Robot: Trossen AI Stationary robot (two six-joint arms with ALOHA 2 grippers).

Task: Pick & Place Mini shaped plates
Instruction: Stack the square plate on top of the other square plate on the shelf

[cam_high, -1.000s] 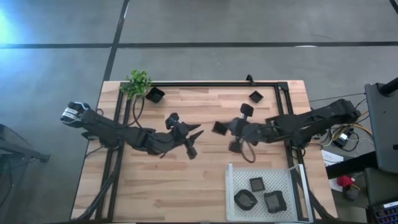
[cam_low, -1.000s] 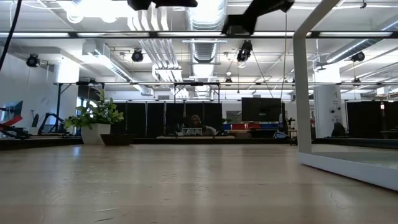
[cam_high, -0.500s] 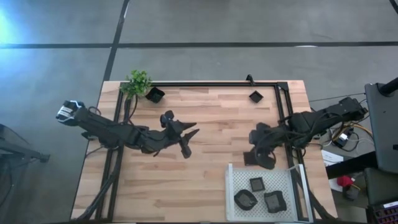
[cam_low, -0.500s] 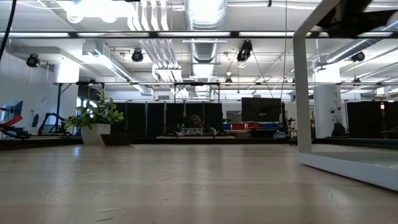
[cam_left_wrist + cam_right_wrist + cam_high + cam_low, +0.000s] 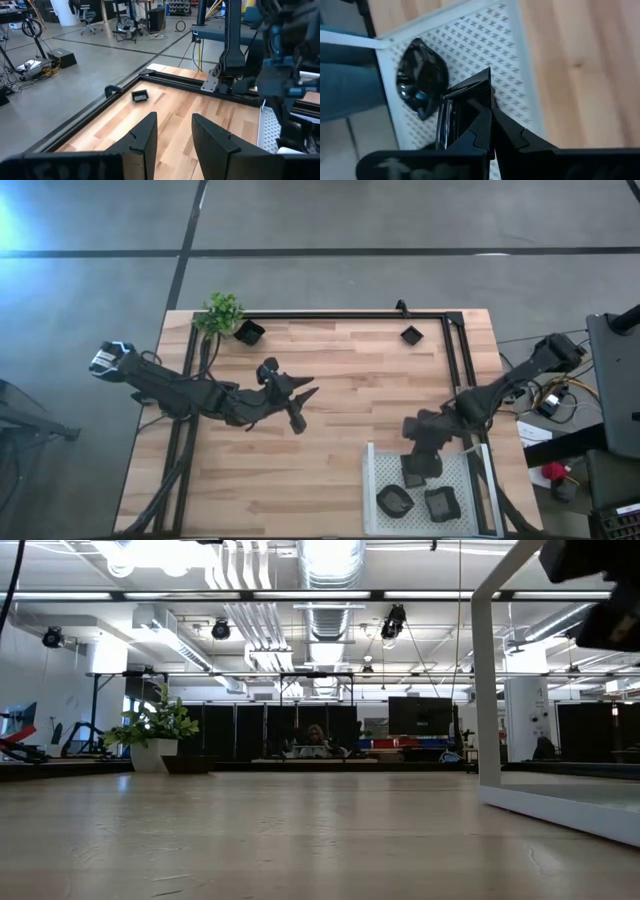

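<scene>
Right gripper [image 5: 418, 465] over the white tray [image 5: 375, 480], fingers clamped on a small black plate [image 5: 462, 112]; three plates [image 5: 395, 500] lying in the tray; left gripper [image 5: 300, 408] mid-table, fingers apart, empty; two plates [image 5: 411, 335] near the table's far edge

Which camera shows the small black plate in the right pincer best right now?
The right wrist view: the small black square plate sits edge-on in the shut right pincer, over the white perforated tray. The high view hides it under the arm; the low and left wrist views don't show it.
</scene>
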